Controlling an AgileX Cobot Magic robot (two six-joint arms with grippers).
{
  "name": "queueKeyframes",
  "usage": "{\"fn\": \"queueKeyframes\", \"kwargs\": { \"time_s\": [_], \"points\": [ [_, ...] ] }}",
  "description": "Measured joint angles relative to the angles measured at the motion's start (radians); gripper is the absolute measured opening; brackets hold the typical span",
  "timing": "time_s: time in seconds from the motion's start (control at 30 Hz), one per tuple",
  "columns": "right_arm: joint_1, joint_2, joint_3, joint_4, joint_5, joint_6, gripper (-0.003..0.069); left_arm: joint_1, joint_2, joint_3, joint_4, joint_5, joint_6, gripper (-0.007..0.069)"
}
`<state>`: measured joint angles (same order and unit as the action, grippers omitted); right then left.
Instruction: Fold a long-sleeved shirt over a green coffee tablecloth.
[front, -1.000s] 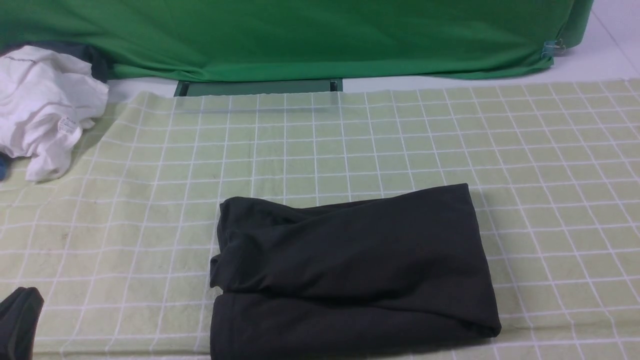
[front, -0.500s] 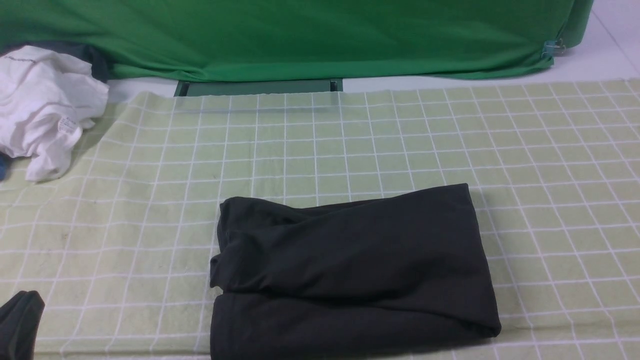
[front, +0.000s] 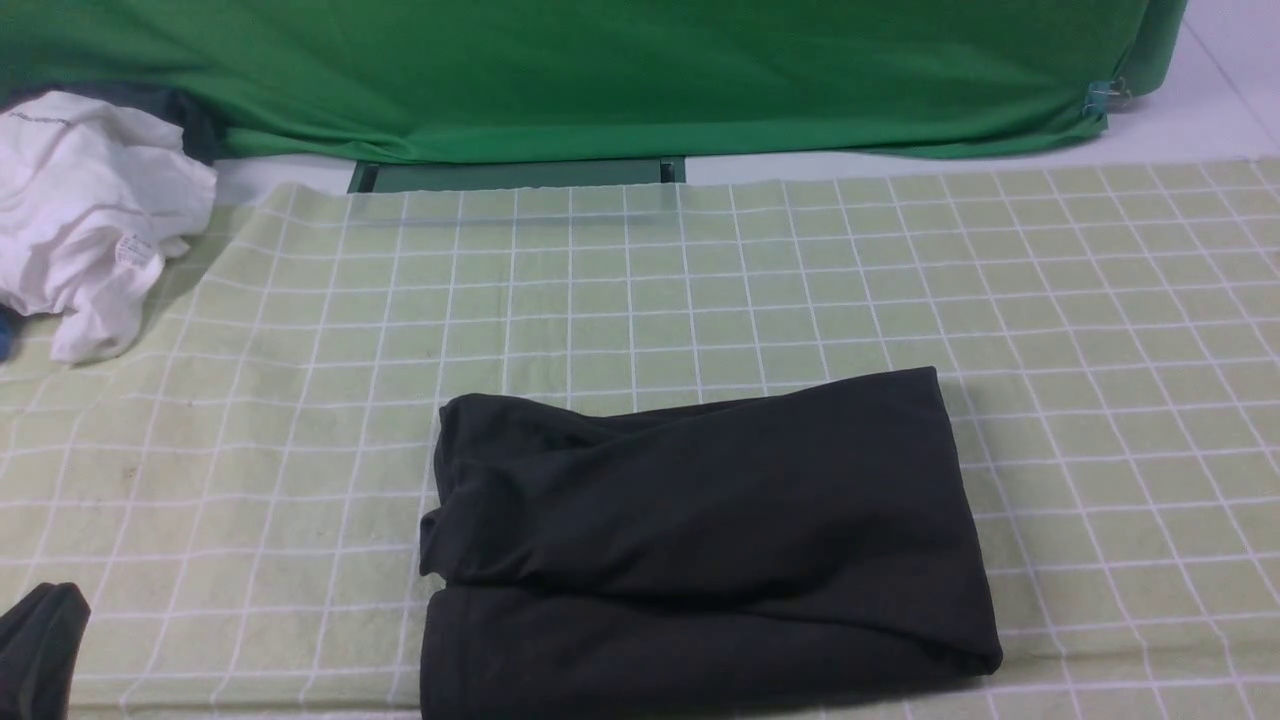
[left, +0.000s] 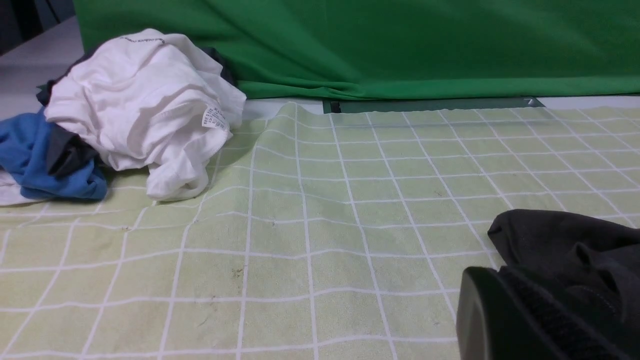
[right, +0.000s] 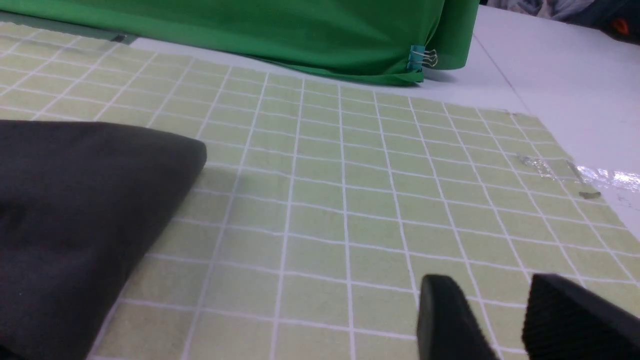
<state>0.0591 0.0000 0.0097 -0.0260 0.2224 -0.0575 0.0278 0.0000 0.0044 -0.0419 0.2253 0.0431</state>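
Observation:
The long-sleeved shirt lies folded into a black rectangle on the green coffee tablecloth, near the front edge; its print and neck label are hidden. My left gripper peeks in at the lower left corner, well left of the shirt. In the left wrist view both of its fingers show, shut together, with the shirt's folded edge behind it. My right gripper stands open over bare cloth, to the right of the shirt's corner, with nothing between its fingers.
A crumpled white garment with a small tag sits at the back left, on blue clothing. Plain dark green fabric hangs along the back, held by a binder clip. Tape holds the cloth's right edge.
The left gripper has sunk slightly lower in the front view's corner. The shirt has not moved.

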Motion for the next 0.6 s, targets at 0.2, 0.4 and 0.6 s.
{"fn": "queueKeyframes", "kwargs": {
  "time_s": [0.2, 0.4, 0.6],
  "points": [
    [0.000, 0.000, 0.000, 0.000, 0.000, 0.000, 0.0239, 0.000, 0.000, 0.000, 0.001, 0.000, 0.000, 0.0015],
    [0.000, 0.000, 0.000, 0.000, 0.000, 0.004, 0.0239, 0.000, 0.000, 0.000, 0.010, 0.000, 0.000, 0.0015],
    [0.000, 0.000, 0.000, 0.000, 0.000, 0.013, 0.0239, 0.000, 0.000, 0.000, 0.011, 0.000, 0.000, 0.0015]
  ]
}}
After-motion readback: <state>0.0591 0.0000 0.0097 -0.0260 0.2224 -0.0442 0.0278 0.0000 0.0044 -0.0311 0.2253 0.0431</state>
